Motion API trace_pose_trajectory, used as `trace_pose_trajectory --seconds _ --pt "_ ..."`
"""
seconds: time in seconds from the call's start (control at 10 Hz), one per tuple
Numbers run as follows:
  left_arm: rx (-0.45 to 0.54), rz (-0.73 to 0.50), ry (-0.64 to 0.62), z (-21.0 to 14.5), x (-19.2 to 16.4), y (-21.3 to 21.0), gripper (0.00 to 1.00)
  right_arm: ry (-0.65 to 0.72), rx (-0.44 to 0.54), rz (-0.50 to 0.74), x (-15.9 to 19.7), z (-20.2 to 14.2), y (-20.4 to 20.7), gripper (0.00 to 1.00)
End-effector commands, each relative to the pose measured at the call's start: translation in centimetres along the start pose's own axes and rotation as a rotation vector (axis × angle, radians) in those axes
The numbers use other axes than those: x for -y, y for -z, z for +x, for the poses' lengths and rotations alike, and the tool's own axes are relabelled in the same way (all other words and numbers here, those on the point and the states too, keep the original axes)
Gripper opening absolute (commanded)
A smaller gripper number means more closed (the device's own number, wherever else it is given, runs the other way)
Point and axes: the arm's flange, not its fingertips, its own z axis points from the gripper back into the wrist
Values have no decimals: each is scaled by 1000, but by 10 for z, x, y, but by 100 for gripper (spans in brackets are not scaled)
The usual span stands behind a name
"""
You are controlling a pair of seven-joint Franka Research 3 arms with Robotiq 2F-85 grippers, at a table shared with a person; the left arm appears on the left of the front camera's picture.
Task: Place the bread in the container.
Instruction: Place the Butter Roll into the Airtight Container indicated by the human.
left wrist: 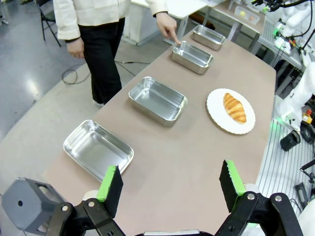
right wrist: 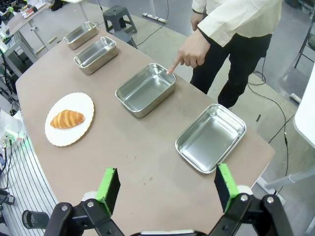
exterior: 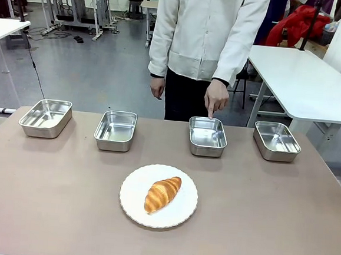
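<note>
We are viewing bread (exterior: 163,194) lying on plate (exterior: 130,198), open worktop (exterior: 46,200) around, hand (exterior: 216,98) pointing at container (exterior: 206,149) rim, left fingers (left wrist: 112,189) and right fingers (right wrist: 109,189) standing wide.

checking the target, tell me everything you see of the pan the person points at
The pan is a small rectangular tray of shiny, steel-looking metal with rounded corners and a rolled rim. It is empty and sits flat on the brown table, third from the robot's left in a row of four alike, beyond the white plate. The person's hand points down, index fingertip at its far rim.
</note>
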Motion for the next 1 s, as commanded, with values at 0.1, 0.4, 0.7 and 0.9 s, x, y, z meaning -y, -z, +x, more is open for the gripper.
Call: trace_pose_trajectory --seconds 0.1,0.4,0.7,0.9 --pt "5 -6 11 -1 1 -2 100 -10 16 5 0 1 -1 100" --pt "5 -6 11 -1 1 -2 100 117 44 -77 -17 42 24 100" --pt "5 -6 11 -1 1 -2 100 212 14 -168 -71 99 99 100" --pt "5 -6 11 -1 1 -2 100 301 -31 -249 -120 127 142 100"
